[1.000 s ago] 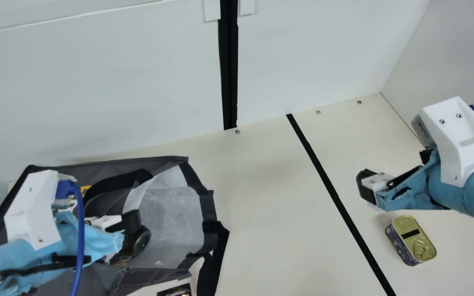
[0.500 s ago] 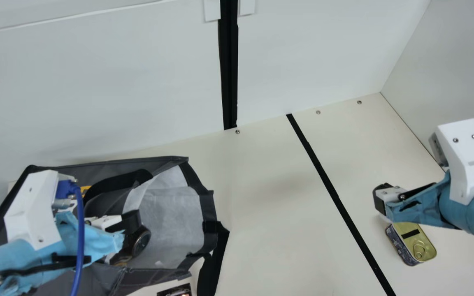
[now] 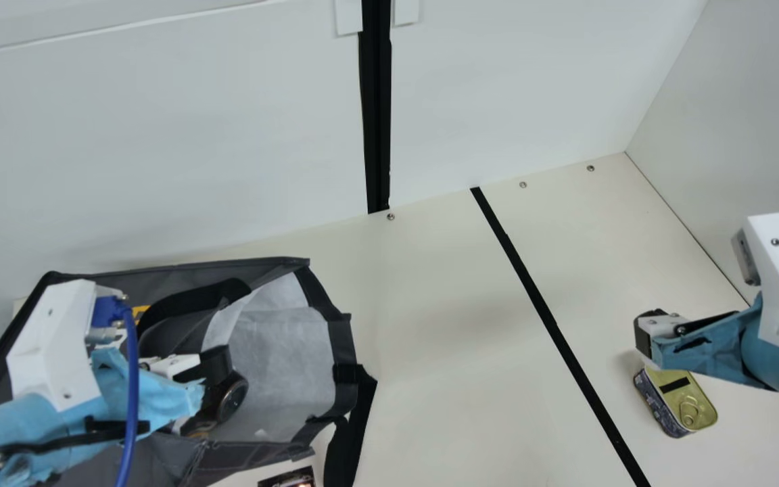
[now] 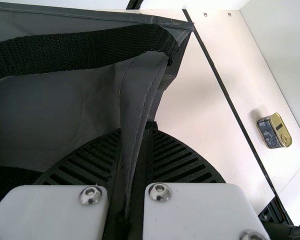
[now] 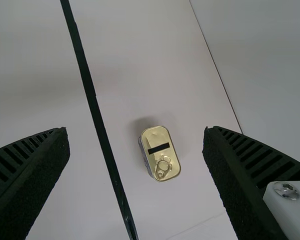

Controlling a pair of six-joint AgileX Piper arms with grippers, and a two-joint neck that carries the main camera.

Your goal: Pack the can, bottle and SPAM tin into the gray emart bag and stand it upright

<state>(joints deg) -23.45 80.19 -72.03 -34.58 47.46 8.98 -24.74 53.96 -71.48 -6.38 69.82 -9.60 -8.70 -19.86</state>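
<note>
Main view: Bag [image 3: 288,345], gray, limp; left gripper [image 3: 222,382] at it. Tin [image 3: 679,400], lid up, on table [image 3: 450,379], near right gripper [image 3: 642,338].

Left wrist view: left gripper closed on bag fold; soft, apt to sag.

Right wrist view: right gripper wide apart, unladen. Tin: probably stiff, fairly heavy, slick; best gripped across long sides.

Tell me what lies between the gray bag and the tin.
In the main view, a black strip lies between the gray bag and the tin, with bare table on either side.
</note>
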